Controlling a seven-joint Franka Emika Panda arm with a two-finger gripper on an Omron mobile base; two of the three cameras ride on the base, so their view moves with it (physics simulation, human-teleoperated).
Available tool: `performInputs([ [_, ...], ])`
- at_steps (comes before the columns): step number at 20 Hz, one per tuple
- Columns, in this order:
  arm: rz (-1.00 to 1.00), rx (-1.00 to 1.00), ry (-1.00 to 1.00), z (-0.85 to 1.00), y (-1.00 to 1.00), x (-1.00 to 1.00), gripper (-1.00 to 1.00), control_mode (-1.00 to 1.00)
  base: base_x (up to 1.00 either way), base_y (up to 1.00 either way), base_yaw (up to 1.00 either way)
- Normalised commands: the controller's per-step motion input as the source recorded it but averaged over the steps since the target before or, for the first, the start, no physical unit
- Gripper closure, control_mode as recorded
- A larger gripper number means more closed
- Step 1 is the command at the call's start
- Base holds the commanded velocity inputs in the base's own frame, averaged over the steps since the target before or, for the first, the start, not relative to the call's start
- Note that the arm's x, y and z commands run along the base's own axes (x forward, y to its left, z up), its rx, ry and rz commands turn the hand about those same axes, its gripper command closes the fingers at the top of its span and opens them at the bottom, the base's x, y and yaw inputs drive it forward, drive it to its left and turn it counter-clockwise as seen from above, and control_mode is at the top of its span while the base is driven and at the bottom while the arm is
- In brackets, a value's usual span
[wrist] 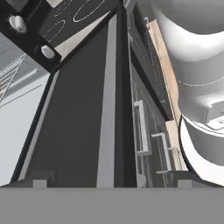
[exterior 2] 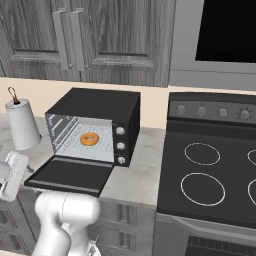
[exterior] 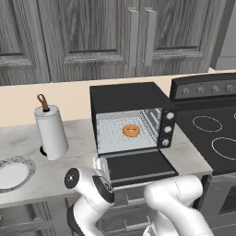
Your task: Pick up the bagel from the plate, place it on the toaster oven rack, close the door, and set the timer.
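You're working at the door (exterior: 138, 167), hanging flat below the oven; the bagel (exterior: 131, 131) is sitting on the rack (exterior: 120, 132) inside, and the gripper (wrist: 111, 183) fingers are spreading wide to straddle the door's front edge for lifting.

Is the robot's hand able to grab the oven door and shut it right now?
Probably yes. The door lies flat open with the bagel already inside on the rack. The gripper sits at the door's front left corner, fingers spread wide and empty, and nothing seems to block the handle.
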Motion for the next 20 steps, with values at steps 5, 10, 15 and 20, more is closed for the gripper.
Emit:
performInputs([
  [5,-0.06,0.0,-0.17,-0.46,0.28,0.05,-1.0,-1.0,0.0,0.0,0.0],
  [10,-0.06,0.0,-0.2,-0.25,0.25,0.0,-1.0,-1.0,0.0,0.0,0.0],
  [15,-0.13,-0.03,-0.33,0.1,0.02,0.0,-1.0,-1.0,0.0,0.0,0.0],
  [20,-0.15,-0.04,-0.35,0.4,0.0,0.0,-1.0,-1.0,0.0,0.0,0.0],
])
